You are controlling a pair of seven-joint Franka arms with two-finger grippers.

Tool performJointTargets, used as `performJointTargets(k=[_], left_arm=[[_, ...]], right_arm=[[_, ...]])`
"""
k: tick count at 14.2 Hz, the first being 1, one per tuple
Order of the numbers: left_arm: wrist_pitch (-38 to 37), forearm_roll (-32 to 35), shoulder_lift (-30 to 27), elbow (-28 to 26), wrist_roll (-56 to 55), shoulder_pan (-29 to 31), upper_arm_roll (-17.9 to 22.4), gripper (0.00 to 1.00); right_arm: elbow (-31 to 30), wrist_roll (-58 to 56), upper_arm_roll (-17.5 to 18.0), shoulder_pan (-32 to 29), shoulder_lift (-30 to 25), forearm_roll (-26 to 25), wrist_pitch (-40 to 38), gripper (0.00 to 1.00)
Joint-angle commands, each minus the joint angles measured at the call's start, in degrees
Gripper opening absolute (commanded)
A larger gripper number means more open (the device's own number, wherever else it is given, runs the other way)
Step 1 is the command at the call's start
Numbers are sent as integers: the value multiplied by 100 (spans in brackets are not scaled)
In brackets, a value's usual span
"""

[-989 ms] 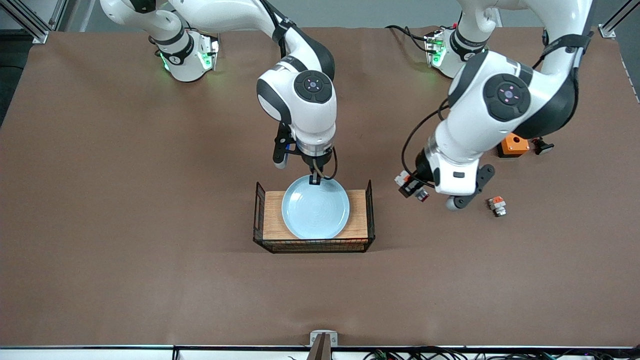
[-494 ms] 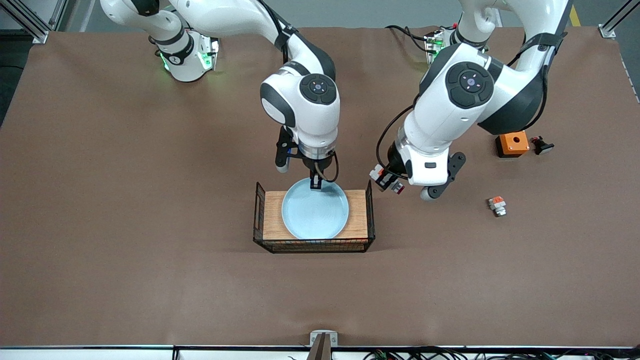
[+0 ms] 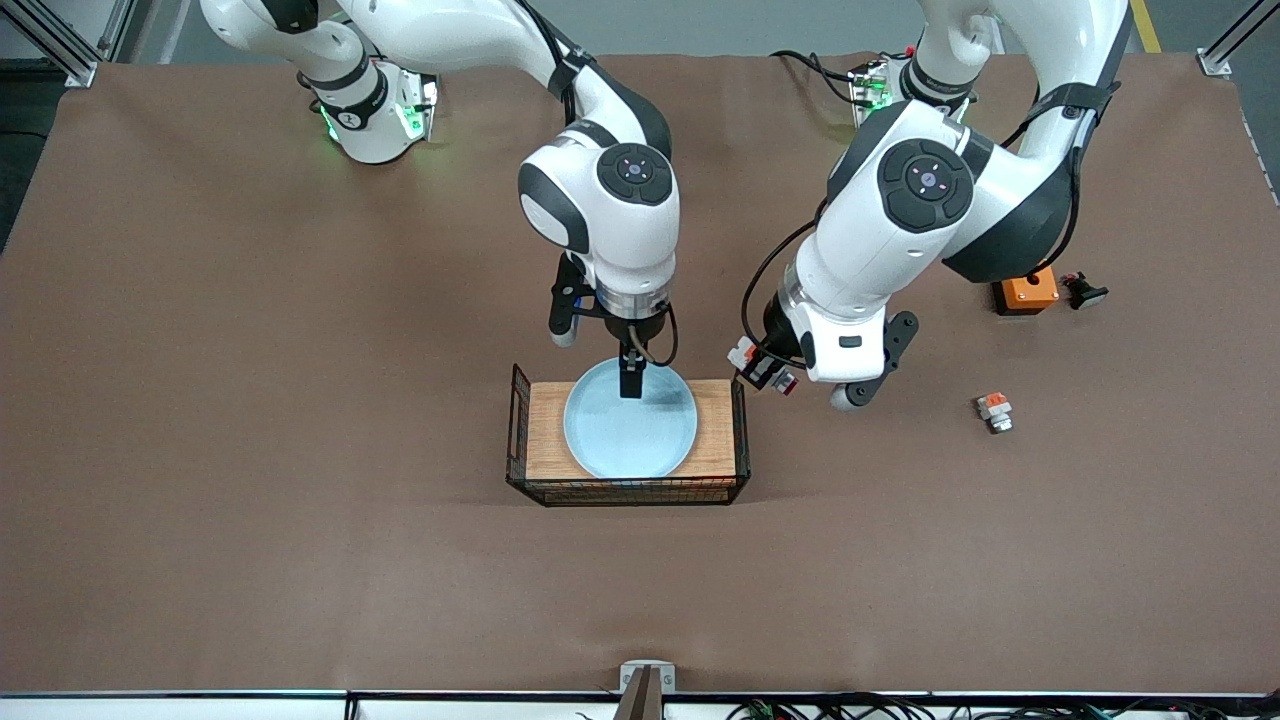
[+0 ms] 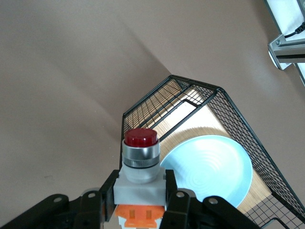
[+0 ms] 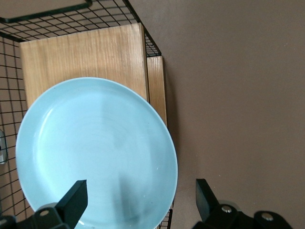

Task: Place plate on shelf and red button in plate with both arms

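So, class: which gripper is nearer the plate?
Right. The right gripper hangs open over the plate; the left gripper holds the red button beside the basket.

You won't find any readable text, labels, brand marks or numbers in any view. The markings on the right arm's base collar [image 3: 350, 118] are too small to make out, and nothing is printed on the red button [image 4: 141, 137].

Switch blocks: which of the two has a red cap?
The red button held in the left gripper beside the basket; the block lying on the table has a silvery end.
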Motion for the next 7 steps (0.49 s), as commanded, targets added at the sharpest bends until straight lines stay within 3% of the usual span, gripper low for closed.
performJointTargets(k=[1,7], left_arm=[[-11,10,85,165,-108,-66,32,31],[15,10,111,174,-117,-66,41,31]], right_arm=[[400,-594,51,-74,57,56,-467,100],[436,-4263,60,-855,-478,680,-1978,100]])
